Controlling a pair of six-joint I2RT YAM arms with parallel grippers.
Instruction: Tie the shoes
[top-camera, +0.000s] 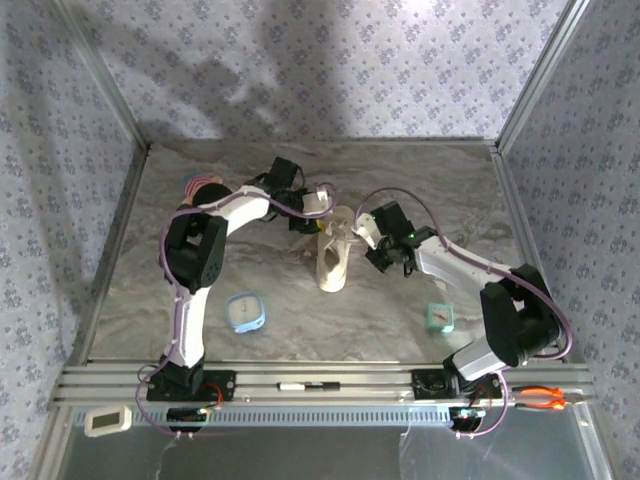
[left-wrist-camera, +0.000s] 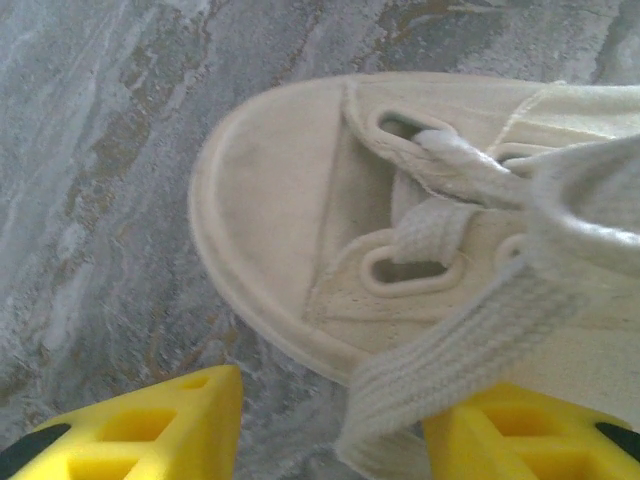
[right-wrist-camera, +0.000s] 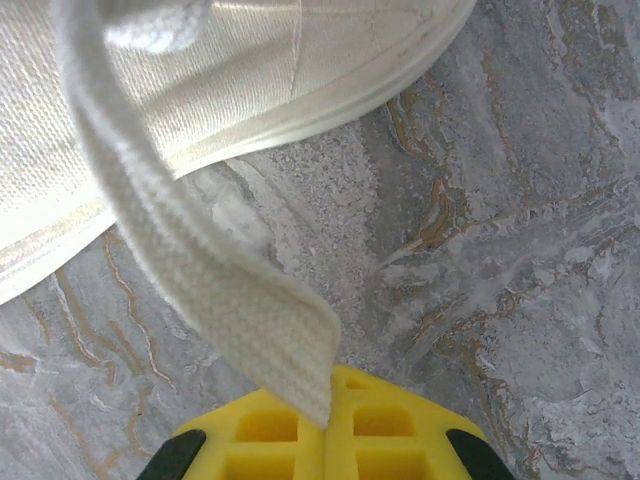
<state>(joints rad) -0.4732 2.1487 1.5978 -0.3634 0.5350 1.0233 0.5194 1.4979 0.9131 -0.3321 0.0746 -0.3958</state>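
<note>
Left claw (left-wrist-camera: 335, 405): released, its yellow fingers (left-wrist-camera: 170, 420) standing well apart. The loose lace (left-wrist-camera: 430, 350) droops into the gap, close to the right-hand finger and unclamped.
Right claw (right-wrist-camera: 328, 395): clenched on the tip of the held lace (right-wrist-camera: 200, 270), which is pinched in the seam between its fingers.
Shoe (top-camera: 333, 262): middle of the bench (top-camera: 420, 190), just beside both claws. The left claw sits at its upper left in the top view, the right claw at its right.
Long axis: runs up-down in the top view. In the left wrist view the toe cap points to the frame's left.
Key relation: the loose lace lies straight ahead of the left claw, running from the eyelets at upper right down into the gap. Closing there would likely catch it, and that arm is the nearer one to this strand.
Counts: one shoe, two lace strands, two claws, two small blue clocks (top-camera: 245, 312) lower down the bench.
</note>
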